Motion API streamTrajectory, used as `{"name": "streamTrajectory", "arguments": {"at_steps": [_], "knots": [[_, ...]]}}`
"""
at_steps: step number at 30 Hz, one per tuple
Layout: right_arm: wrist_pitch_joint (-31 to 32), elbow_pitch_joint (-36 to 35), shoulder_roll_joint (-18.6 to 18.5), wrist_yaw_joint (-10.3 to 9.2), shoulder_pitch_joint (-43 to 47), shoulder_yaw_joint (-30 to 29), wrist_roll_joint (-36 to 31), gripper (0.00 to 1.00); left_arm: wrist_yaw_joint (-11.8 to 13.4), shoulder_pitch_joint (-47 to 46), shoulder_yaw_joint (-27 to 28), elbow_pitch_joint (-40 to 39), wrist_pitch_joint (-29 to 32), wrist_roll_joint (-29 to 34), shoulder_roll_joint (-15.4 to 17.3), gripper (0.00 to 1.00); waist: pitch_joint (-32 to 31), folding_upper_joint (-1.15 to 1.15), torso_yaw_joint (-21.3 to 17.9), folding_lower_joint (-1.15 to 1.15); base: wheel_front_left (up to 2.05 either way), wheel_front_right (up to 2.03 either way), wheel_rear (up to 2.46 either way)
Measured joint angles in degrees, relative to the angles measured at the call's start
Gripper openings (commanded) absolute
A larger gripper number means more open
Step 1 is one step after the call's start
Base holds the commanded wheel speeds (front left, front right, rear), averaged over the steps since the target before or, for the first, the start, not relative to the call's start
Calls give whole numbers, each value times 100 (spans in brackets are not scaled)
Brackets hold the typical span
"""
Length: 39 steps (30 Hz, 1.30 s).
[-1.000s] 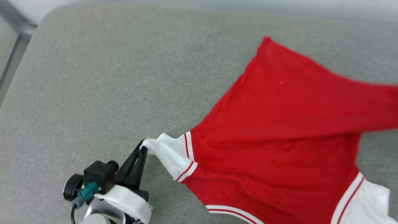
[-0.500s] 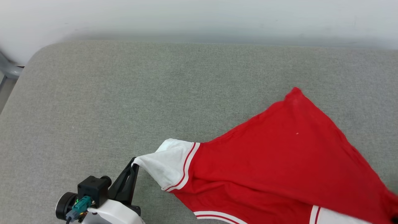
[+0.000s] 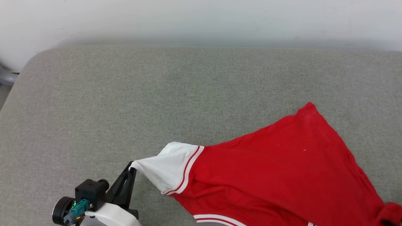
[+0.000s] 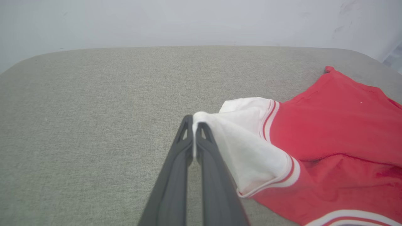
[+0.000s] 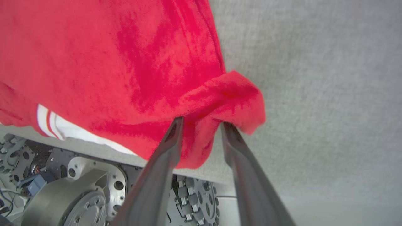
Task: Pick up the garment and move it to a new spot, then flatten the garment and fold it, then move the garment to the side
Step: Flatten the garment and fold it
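A grey fabric-covered pad (image 3: pixel 125 94) with rounded corners takes up most of the head view. A plain pale wall (image 3: pixel 201 18) rises along its far edge, and a bit of grey metal frame (image 3: pixel 5 77) shows past its left corner. In the right wrist view the pad's near edge runs behind the fingers, with the robot's own grey machinery (image 5: pixel 78 188) below it.

The garment (image 3: pixel 282 172) lies on the pad. It is spread out to the right of the left gripper (image 3: pixel 132 166) and beyond its tips. Its long axis runs sideways, from the white sleeve (image 4: pixel 245 147) at those jaws across to the bunched red fold (image 5: pixel 232 94) at the right gripper (image 5: pixel 199 124). One red corner (image 3: pixel 309 106) points away toward the wall, well beyond both sets of jaws. Red-and-white striped trim (image 3: pixel 188 169) marks where the sleeve meets the red body, just past the left fingertips.

The left jaws are pressed together on the edge of the white sleeve, which is pulled into a taut peak at their tips. The right jaws stand apart. The red fold lies across and between their tips and touches the inner side of only one finger.
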Motion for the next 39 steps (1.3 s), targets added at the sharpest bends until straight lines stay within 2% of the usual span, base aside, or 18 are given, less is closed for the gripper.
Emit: {"name": "streamTrajectory", "arguments": {"at_steps": [7,10,14,19,24,29,34,39], "knots": [[-263,-534,-20,-1,-644,-732,97,100,44,-18,-38,-149,54,30,10,0,39,0,81,1,0,0,0],[-242,-697,-93,-1,-911,-834,76,100,43,-82,-68,-192,77,79,0,0,97,0,122,1,0,0,0],[78,-913,-269,0,-1596,-772,-57,100,33,-244,-143,-254,102,152,-38,0,263,0,221,1,0,0,0],[803,-957,-385,0,-2570,-300,-321,100,-19,-502,-207,-288,103,255,-142,0,529,0,380,2,0,0,0],[1616,-552,-270,0,-3602,221,-583,100,-82,-744,-294,-288,94,364,-277,0,815,0,570,2,0,0,0],[2128,12,-81,0,-4395,699,-790,100,-147,-997,-358,-266,76,450,-389,0,1105,0,759,2,0,0,0],[2210,687,140,0,-4893,991,-1029,100,-209,-1217,-413,-264,67,532,-495,0,1379,0,908,2,0,0,0],[2003,1227,324,0,-4988,1218,-1170,100,-258,-1361,-477,-223,48,573,-577,0,1585,0,1031,2,0,0,0]]}}
